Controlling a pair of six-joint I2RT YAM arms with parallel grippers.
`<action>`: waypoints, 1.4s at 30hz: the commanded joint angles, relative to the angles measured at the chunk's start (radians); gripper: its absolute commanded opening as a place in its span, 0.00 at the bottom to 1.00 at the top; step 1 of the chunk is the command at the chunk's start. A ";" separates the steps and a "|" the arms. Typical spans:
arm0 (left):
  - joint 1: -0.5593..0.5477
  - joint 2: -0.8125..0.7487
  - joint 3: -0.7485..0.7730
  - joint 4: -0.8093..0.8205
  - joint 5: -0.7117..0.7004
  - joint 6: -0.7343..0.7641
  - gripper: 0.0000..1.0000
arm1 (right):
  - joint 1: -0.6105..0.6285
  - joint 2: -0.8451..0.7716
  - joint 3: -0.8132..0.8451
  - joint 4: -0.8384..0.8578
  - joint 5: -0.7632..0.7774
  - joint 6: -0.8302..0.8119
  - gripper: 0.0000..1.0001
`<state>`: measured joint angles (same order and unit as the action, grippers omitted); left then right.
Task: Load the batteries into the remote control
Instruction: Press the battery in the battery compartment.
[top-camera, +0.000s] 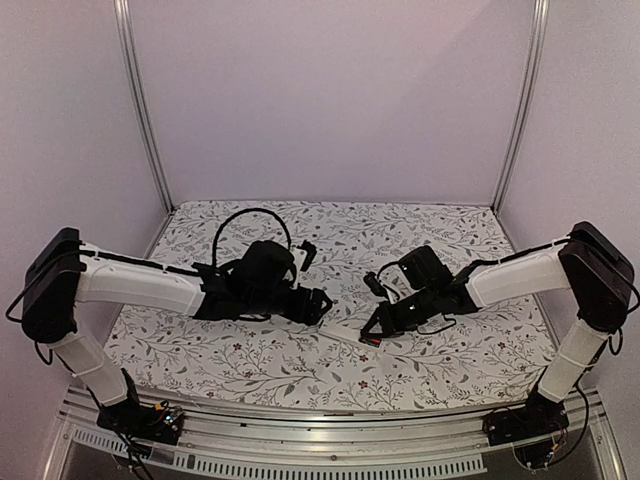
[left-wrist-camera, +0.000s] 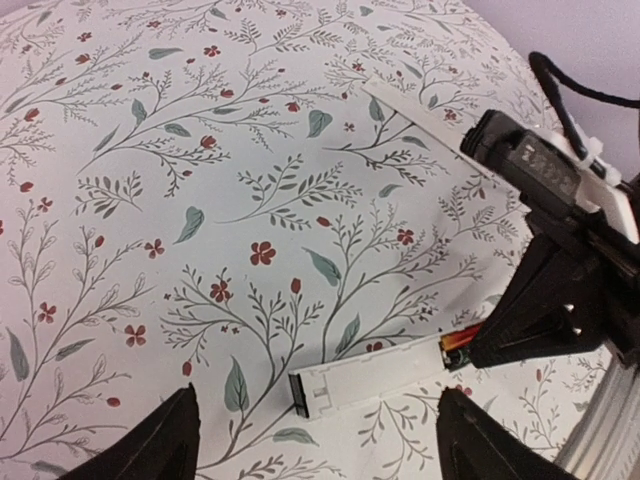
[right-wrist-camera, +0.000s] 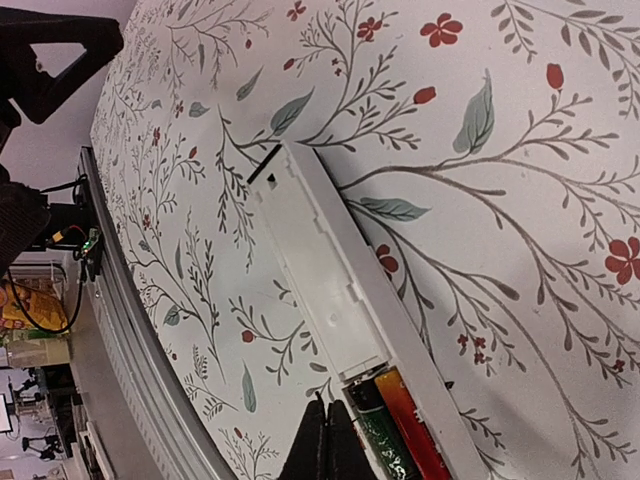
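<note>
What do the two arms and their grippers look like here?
Both arms have white link shells, black joints and black wrist housings. The left arm carries a looping black cable above its wrist; the right arm has the same colours. The left gripper and right gripper are black with wedge-shaped fingers.

No text, brand, number or sign can be read; the coloured wrap on the batteries (right-wrist-camera: 400, 430) is blurred.
</note>
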<state>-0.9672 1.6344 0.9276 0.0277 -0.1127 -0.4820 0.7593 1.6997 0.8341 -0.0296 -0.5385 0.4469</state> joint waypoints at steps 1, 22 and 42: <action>0.013 -0.002 -0.023 0.011 -0.051 -0.030 0.81 | 0.005 0.046 0.028 -0.021 -0.010 -0.033 0.00; 0.012 0.038 0.037 -0.019 -0.046 0.019 0.81 | 0.005 0.013 0.128 -0.158 -0.020 -0.099 0.00; 0.012 0.015 0.019 -0.025 -0.068 0.025 0.81 | -0.001 0.092 0.065 -0.141 0.059 -0.112 0.00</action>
<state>-0.9657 1.6615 0.9493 0.0174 -0.1688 -0.4709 0.7593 1.7515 0.9466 -0.1886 -0.5064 0.3378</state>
